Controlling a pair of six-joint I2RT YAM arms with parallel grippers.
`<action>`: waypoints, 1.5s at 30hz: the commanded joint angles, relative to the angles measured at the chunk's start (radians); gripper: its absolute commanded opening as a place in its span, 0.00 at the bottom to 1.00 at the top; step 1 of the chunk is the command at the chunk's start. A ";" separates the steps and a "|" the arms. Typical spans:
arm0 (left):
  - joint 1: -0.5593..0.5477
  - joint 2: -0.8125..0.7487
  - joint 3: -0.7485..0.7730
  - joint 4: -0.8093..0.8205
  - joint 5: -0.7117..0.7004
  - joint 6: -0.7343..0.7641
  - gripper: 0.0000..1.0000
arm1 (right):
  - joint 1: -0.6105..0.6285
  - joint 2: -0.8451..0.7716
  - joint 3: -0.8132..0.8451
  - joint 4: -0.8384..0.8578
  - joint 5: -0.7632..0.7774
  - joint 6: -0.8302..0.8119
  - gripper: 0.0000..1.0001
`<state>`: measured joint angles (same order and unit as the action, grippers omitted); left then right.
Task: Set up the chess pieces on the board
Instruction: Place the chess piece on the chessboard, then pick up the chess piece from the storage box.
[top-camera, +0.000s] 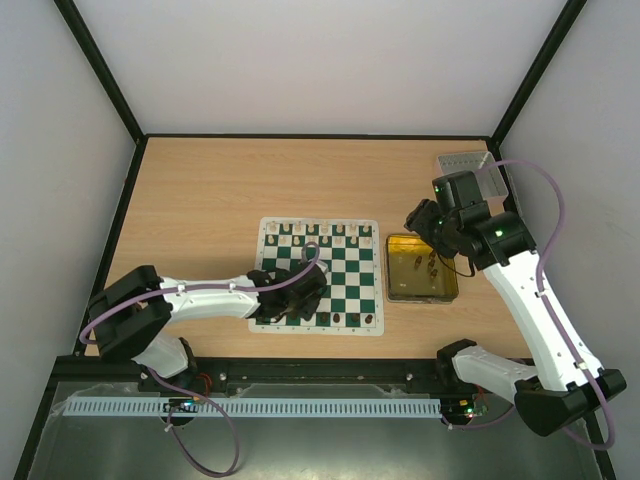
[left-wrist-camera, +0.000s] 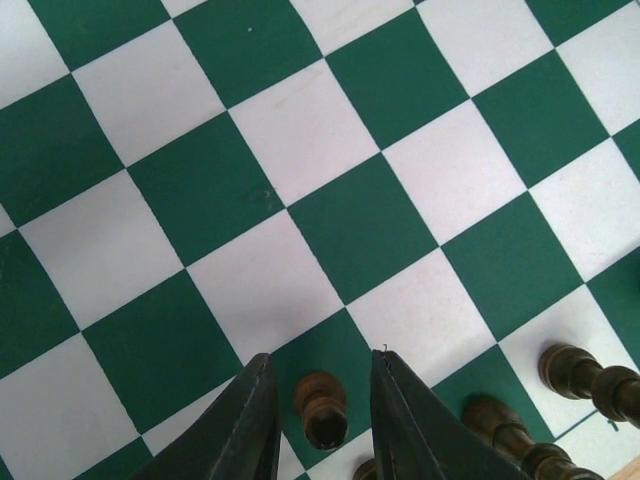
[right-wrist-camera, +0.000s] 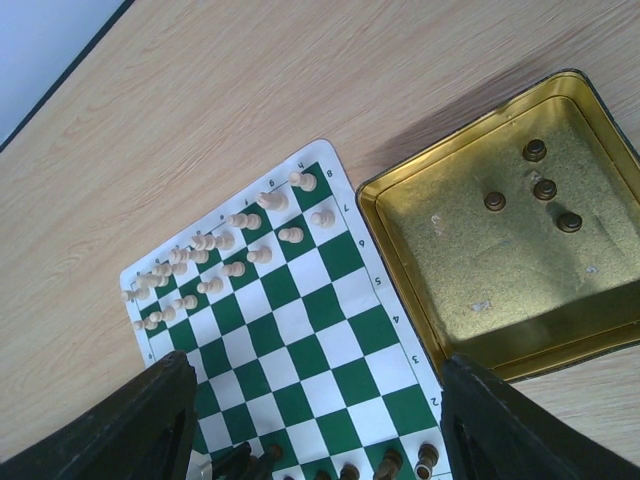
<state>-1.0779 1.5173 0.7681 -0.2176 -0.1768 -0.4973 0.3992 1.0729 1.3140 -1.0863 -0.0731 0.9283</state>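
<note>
The arms (top-camera: 210, 298) show white links, black joints (top-camera: 130, 312), lilac cables (top-camera: 556, 200), black fingers (left-wrist-camera: 255, 430).

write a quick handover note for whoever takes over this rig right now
Left pincer: open a little, astride a dark pawn standing at the near side of the board, not touching it.
Right pincer: open, empty, raised near the yellow tray.
Done: cream pieces line the far two rows; several dark pieces stand on the near rows.
Left: four unplaced dark pieces in the tray. The left arm hides part of the near rows.
</note>
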 joint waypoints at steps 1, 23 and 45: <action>-0.005 -0.033 0.039 -0.006 0.013 0.014 0.28 | -0.003 -0.019 0.010 -0.014 0.009 0.011 0.65; 0.148 -0.271 0.181 -0.304 0.184 0.078 0.86 | -0.077 0.233 -0.197 0.030 0.006 -0.129 0.50; 0.168 -0.364 0.085 -0.300 0.128 0.101 0.85 | -0.326 0.565 -0.242 0.270 -0.164 -0.168 0.28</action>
<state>-0.9150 1.1664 0.8619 -0.5159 -0.0467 -0.4034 0.0879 1.6184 1.0637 -0.8570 -0.2226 0.7658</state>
